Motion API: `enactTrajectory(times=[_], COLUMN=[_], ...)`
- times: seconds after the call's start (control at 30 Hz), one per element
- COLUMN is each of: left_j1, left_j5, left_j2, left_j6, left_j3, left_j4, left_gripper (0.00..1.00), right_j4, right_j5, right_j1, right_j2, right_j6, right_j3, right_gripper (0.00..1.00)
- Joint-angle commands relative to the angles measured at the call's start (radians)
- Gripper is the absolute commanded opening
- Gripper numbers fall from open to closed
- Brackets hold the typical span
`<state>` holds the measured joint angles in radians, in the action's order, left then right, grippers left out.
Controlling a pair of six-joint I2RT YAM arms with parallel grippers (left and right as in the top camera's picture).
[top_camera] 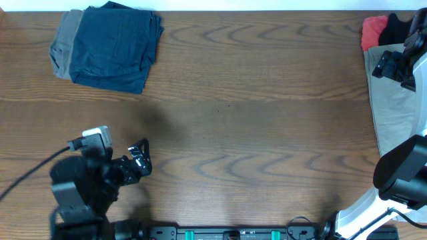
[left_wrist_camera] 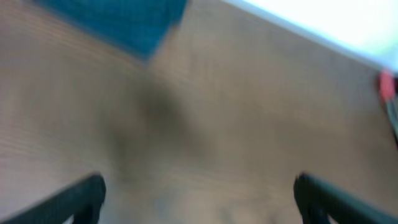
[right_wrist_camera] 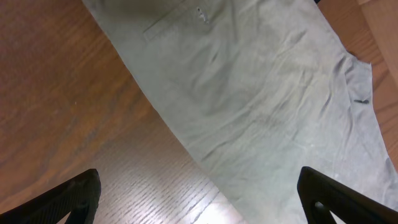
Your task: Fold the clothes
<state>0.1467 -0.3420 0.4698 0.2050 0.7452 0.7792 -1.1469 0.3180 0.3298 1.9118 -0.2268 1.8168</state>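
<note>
The left gripper [left_wrist_camera: 199,186] has its jaws spread wide with nothing between them. In its wrist view the two dark fingers [left_wrist_camera: 81,199] sit at the bottom corners and bare table [top_camera: 267,133] lies between, but the picture is badly blurred. From overhead it hangs over the near left part of the table, well apart from any cloth. A black cable [top_camera: 33,175] runs off to the left from the arm behind it. The right gripper [right_wrist_camera: 199,180] also has its jaws wide apart and holds nothing. It hovers above the khaki garment [right_wrist_camera: 261,106], which lies flat and lightly creased along the right edge of the table. The fingers do not touch the cloth. From overhead the gripper covers part of this garment, and the right arm and the picture edge cut off its near end. At the far right corner a red piece [top_camera: 373,30] and a black piece [top_camera: 397,27] lie bunched against the khaki, their shapes unclear. At the far left the navy shorts [top_camera: 117,47] lie folded on top of the grey shorts [top_camera: 63,43], of which only a strip shows on the left.
</note>
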Motion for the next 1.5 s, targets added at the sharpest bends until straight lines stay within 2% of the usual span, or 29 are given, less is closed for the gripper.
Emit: enactTrajectory(times=[0.0,0.3,0.37,0.47,0.7,1.03,1.13,1.3,1.47], left_j1=[-0.003,-0.003,-0.003,-0.008,-0.073,-0.134,-0.134,-0.134,-0.134], left_j5=[-0.01,0.021,0.021,0.046,0.247,0.382,0.384,0.379,0.378], left_j2=[-0.138,-0.471,-0.465,-0.468,-0.468,-0.468,-0.468,-0.468,-0.468], left_j6=[-0.021,-0.021,-0.021,-0.021,-0.021,-0.041,-0.083,-0.129,-0.143], left_j3=[-0.187,-0.56,-0.618,-0.67,-0.733,-0.741,-0.741,-0.741,-0.741], left_j4=[-0.147,-0.499,-0.61,-0.692,-0.716,-0.714,-0.739,-0.866,-0.816], left_gripper=[0.98,0.98,0.98,0.98,0.98,0.98,0.98,0.98,0.98], right_j4=[-0.001,-0.001,-0.001,-0.001,-0.001,-0.001,-0.001,-0.001,-0.001], right_j5=[0.01,0.011,0.01,0.01,0.011,0.01,0.01,0.01,0.01], right_j1=[0.004,0.004,0.002,-0.003,-0.001,-0.002,0.001,0.0,-0.003], right_j2=[0.003,0.003,0.003,0.003,0.003,0.003,0.003,0.003,0.003], right_j6=[-0.012,-0.012,-0.012,-0.012,-0.012,-0.012,-0.012,-0.012,-0.012], right_j3=[0.005,0.005,0.006,0.005,0.005,0.005,0.005,0.005,0.006], right_gripper=[0.99,0.99,0.99,0.99,0.99,0.99,0.99,0.99,0.99])
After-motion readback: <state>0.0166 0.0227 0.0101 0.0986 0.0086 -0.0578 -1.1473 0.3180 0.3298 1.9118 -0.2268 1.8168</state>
